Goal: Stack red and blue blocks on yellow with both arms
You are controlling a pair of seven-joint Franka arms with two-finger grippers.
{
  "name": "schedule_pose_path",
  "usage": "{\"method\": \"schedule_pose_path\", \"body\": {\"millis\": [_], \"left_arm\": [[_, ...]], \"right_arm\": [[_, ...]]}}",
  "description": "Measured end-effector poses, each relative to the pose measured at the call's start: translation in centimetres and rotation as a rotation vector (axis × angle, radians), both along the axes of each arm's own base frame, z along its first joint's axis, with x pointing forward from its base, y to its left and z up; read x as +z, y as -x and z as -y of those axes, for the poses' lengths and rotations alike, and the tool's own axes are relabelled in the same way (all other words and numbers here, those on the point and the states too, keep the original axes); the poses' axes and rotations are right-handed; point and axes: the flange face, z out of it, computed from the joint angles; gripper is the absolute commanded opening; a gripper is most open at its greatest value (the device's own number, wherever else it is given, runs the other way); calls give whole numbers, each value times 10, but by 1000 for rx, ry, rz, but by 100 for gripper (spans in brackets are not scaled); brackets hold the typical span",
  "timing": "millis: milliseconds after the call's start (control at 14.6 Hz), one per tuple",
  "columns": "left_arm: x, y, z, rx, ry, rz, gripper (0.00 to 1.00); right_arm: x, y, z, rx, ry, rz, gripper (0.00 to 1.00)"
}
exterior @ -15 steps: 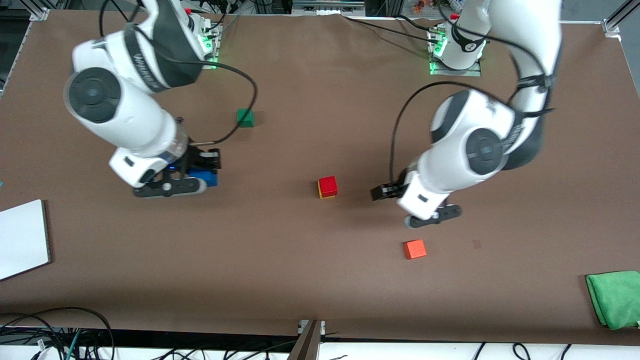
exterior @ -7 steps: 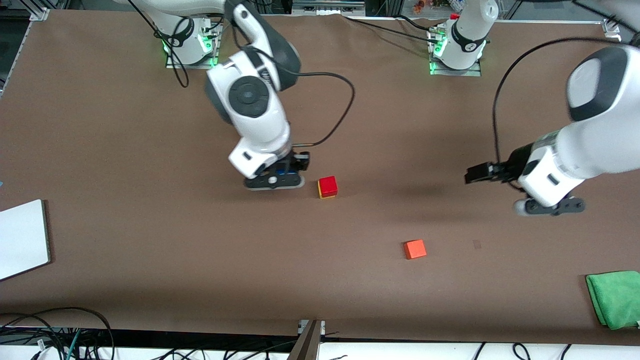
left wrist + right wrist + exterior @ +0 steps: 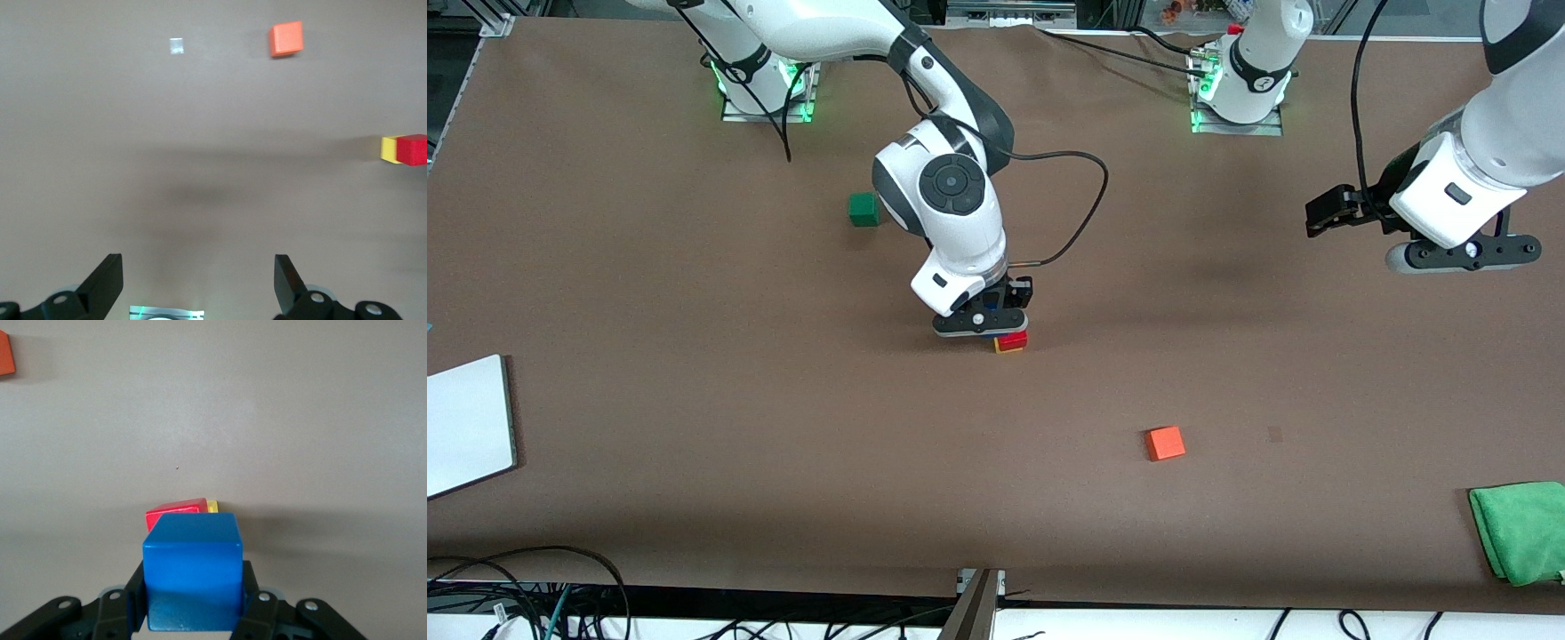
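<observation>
Blue block [image 3: 193, 570] pinched in the right gripper [image 3: 980, 324] over the red block [image 3: 1013, 339] on the yellow block [image 3: 1009, 349].
Left gripper [image 3: 1463, 254] hangs spread over bare table [image 3: 694, 444], well apart.

No readable text, label, brand name, number or sign appears in any of the three views. A small mark shows on the white base of the left arm [image 3: 1249, 84], but it is too small to make out.
</observation>
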Motion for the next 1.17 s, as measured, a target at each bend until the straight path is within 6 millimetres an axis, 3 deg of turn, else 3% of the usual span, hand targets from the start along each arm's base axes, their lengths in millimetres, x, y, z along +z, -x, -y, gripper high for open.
{"method": "schedule_pose_path", "body": {"millis": [343, 686, 960, 1166], "left_arm": [[-25, 0, -17, 28, -13, -8, 100], [-23, -3, -30, 31, -16, 12, 100], [-21, -4, -32, -47, -39, 29, 100], [-21, -2, -34, -142, -32, 14, 100]], "right_arm": [[-7, -7, -12, 5, -18, 23, 33], [-24, -4, -25, 21, -14, 21, 33], [-24, -3, -26, 23, -14, 22, 40], [-24, -3, -26, 23, -13, 23, 40]]}}
